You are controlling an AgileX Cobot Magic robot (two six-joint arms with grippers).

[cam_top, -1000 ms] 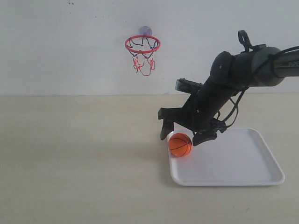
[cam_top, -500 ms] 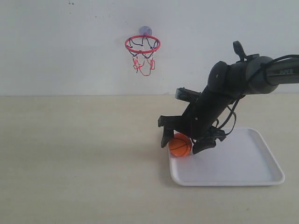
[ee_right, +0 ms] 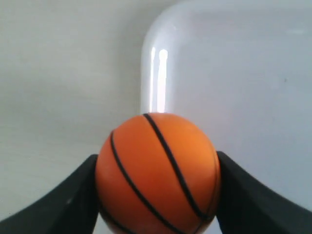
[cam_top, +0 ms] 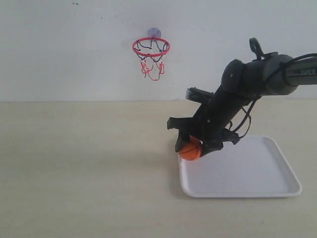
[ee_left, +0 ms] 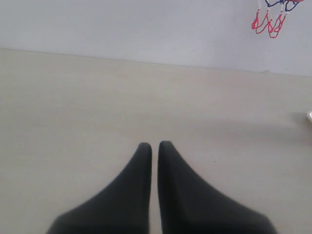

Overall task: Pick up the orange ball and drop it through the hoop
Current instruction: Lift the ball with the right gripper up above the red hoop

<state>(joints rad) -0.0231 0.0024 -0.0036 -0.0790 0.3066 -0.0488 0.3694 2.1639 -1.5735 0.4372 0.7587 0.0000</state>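
Observation:
The orange ball (cam_top: pixel 189 151) (ee_right: pixel 157 173), with thin black seams, sits between the black fingers of my right gripper (cam_top: pixel 193 148) (ee_right: pixel 157 163), which is shut on it over the far left corner of the white tray (cam_top: pixel 247 173) (ee_right: pixel 234 73). The frames do not show whether the ball still touches the tray. The hoop (cam_top: pixel 151 47), a red ring with a dangling net, hangs on the back wall, up and to the left of the ball. My left gripper (ee_left: pixel 155 145) is shut on nothing above bare tabletop and is out of the exterior view. The hoop's net (ee_left: pixel 270 19) shows in the left wrist view.
The beige tabletop (cam_top: pixel 84 163) stretches left of the tray. The white wall (cam_top: pixel 59 49) closes off the back. The right arm (cam_top: pixel 252 74) reaches in from the right above the tray. A sliver of the tray's edge (ee_left: pixel 309 116) shows in the left wrist view.
The right gripper came down over the ball and closed on it. The ball now sits a little higher and further left than before.

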